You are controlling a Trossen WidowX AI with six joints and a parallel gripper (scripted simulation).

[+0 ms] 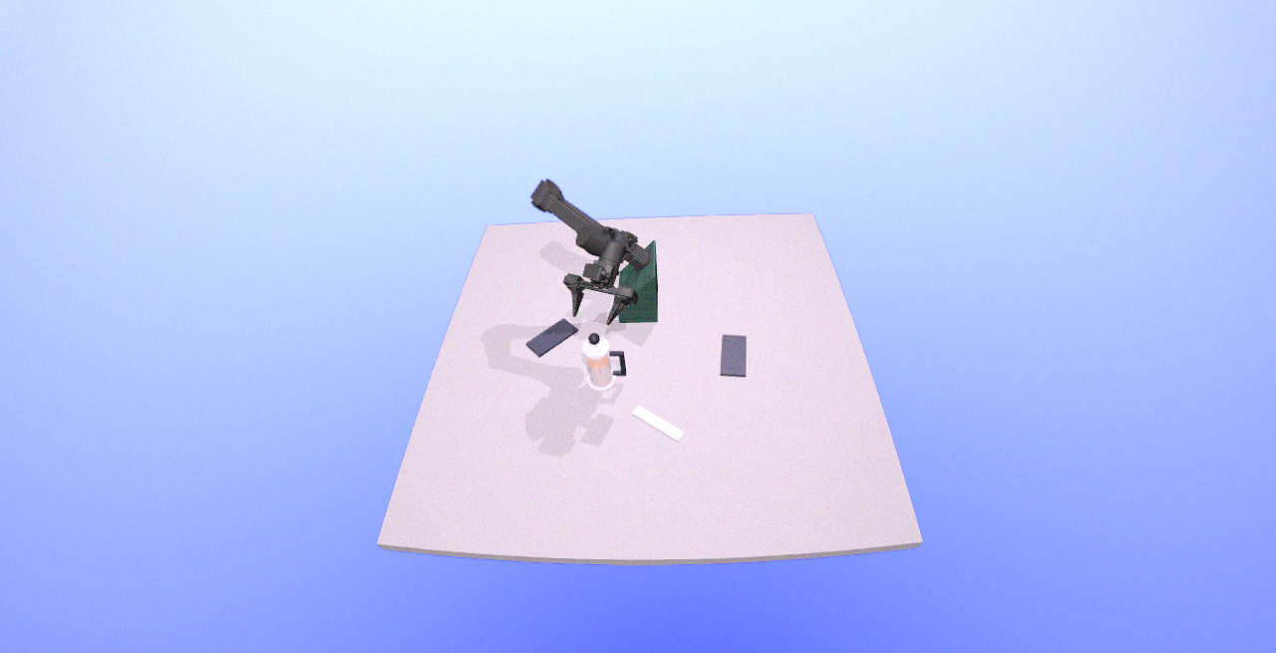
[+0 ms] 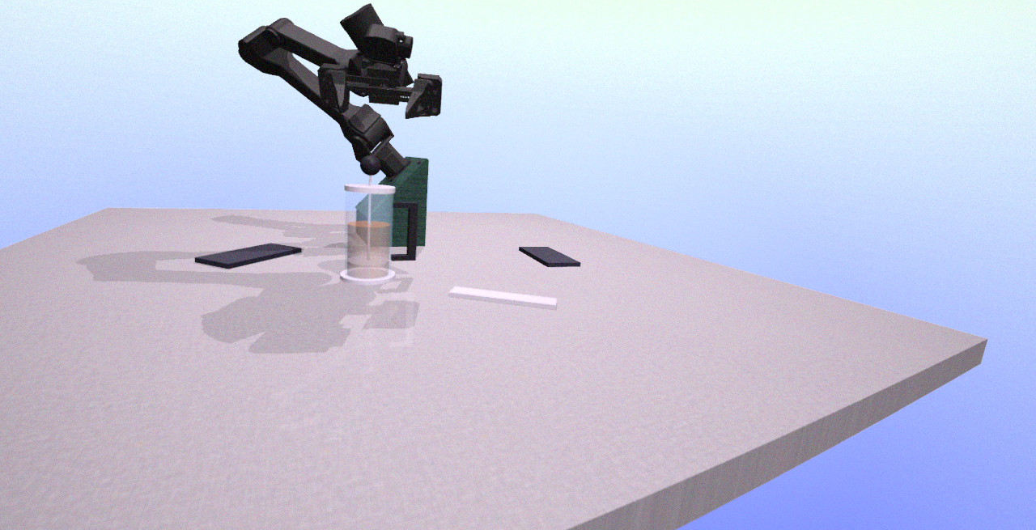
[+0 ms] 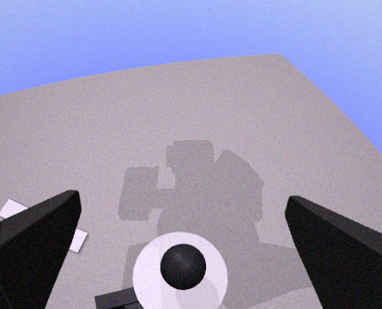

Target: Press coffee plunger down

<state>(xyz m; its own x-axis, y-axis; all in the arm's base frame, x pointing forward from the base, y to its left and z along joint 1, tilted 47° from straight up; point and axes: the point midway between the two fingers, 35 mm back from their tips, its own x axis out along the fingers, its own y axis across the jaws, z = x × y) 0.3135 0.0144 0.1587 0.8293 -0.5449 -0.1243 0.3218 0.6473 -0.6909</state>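
- Clear glass coffee press with white lid and black handle: upright on the pale grey bench, between a dark flat slab and a white strip.
- Round black plunger knob: just above the lid (apparently nearly down).
- Black gripper: jaws spread wide, empty, raised above the knob.
- Step: release; next, judge whether the plunger is seated, then retreat upward.

A clear press has a white lid, black knob, black handle and brown coffee. The worktop is pale grey, with 2 dark slabs, 1 white strip and a green block.
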